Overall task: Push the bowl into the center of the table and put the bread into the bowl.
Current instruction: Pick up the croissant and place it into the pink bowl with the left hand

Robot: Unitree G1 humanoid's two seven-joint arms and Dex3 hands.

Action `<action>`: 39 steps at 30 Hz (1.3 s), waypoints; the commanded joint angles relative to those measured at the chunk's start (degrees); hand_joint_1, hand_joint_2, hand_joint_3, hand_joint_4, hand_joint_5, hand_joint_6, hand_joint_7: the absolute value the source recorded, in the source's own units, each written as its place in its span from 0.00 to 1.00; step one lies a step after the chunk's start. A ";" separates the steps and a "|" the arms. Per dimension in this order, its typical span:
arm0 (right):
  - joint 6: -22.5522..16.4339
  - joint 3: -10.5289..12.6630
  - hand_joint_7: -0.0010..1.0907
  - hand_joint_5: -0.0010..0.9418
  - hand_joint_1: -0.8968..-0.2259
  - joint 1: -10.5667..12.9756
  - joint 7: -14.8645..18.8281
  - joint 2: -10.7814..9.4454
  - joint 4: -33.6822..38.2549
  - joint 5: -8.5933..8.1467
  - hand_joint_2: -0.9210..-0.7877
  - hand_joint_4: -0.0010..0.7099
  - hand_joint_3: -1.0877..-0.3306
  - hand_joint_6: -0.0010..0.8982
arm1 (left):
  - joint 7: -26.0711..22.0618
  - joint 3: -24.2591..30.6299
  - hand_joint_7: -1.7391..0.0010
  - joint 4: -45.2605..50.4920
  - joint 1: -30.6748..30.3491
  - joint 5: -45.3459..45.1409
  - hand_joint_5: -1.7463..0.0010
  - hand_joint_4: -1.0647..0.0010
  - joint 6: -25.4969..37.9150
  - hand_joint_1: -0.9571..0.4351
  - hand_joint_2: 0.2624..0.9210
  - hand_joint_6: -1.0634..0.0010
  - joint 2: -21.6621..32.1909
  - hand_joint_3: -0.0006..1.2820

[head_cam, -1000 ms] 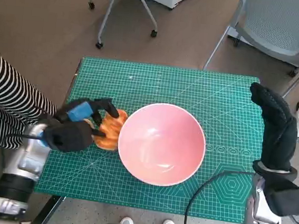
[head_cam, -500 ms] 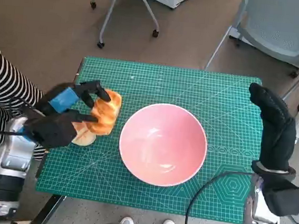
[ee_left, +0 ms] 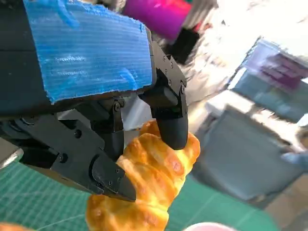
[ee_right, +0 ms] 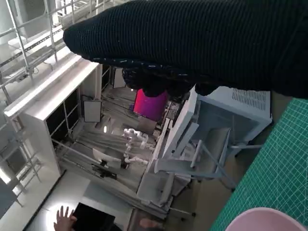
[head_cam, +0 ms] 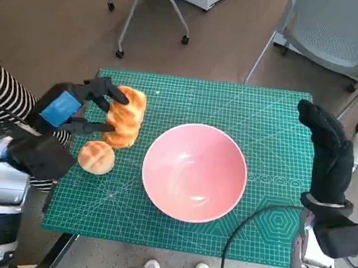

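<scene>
One bread [head_cam: 126, 117] pinched in left hand [head_cam: 67, 114], beside bowl [head_cam: 194, 171]

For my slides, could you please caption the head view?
Left hand holds a long bread above the mat, a round bun beside the empty pink bowl.

**No readable text in view**

The green cutting mat [head_cam: 256, 122] carries printed grid lines and faint marks along its edge — too small to read. Nothing else, neither the blue tape [ee_left: 86, 53] nor any object, shows lettering, brand or number.
</scene>
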State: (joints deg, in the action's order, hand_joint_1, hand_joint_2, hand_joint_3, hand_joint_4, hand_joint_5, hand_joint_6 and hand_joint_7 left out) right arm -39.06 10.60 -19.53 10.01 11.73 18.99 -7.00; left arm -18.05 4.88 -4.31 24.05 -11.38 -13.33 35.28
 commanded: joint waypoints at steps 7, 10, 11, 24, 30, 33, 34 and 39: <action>0.67 -0.02 0.42 0.00 0.31 0.99 0.22 -0.16 0.91 -0.48 0.00 0.20 0.39 0.10 | -0.75 -1.57 0.52 7.04 0.95 1.09 0.44 0.11 -1.37 0.69 0.89 0.22 -1.59 0.01; 0.63 -0.01 0.42 0.00 0.31 1.07 0.10 -0.19 0.88 -0.35 0.00 0.20 0.39 0.10 | -0.99 -2.81 0.53 8.73 1.34 0.87 0.44 0.10 -1.05 0.69 0.89 0.20 -2.61 0.01; 0.66 0.00 0.42 0.00 0.31 1.08 0.06 -0.21 0.83 -0.32 0.00 0.20 0.39 0.10 | -1.09 -3.48 0.54 9.33 1.65 0.67 0.43 0.10 -0.74 0.69 0.89 0.20 -3.12 0.01; 0.74 0.09 0.42 0.00 0.31 1.08 0.15 -0.15 0.96 -0.39 0.00 0.20 0.39 0.10 | -2.75 -11.20 0.42 12.78 4.55 -2.35 0.51 0.09 6.20 0.69 0.89 0.28 -8.65 0.02; 0.93 0.23 0.42 0.00 0.30 1.40 0.21 0.03 0.31 -0.46 0.00 0.20 0.39 0.10 | -3.53 -14.70 0.39 7.74 6.84 -3.98 0.49 0.13 6.02 0.69 0.92 0.31 -10.58 0.02; 0.94 0.35 0.42 0.00 0.30 1.50 0.24 0.10 0.19 -0.54 0.00 0.20 0.39 0.10 | -3.68 -16.18 0.38 4.53 7.96 -4.75 0.50 0.13 5.31 0.69 0.92 0.32 -11.45 0.01; 0.95 0.38 0.42 0.00 0.30 1.50 0.23 0.11 0.19 -0.54 0.00 0.20 0.39 0.10 | -3.71 -16.49 0.37 3.70 8.25 -4.92 0.49 0.14 5.08 0.69 0.93 0.32 -11.66 0.01; 0.91 0.61 0.42 0.00 0.29 1.48 0.23 0.19 0.34 -0.56 0.00 0.20 0.39 0.10 | -3.64 -18.53 0.33 -1.22 9.86 -6.34 0.44 0.21 4.55 0.69 0.98 0.39 -12.47 0.01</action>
State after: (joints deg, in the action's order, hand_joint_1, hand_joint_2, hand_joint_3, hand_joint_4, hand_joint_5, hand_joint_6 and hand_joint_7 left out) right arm -39.01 11.09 -19.27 10.02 11.68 18.89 -7.01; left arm -21.48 -12.72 -3.25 32.32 -16.47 -8.03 23.21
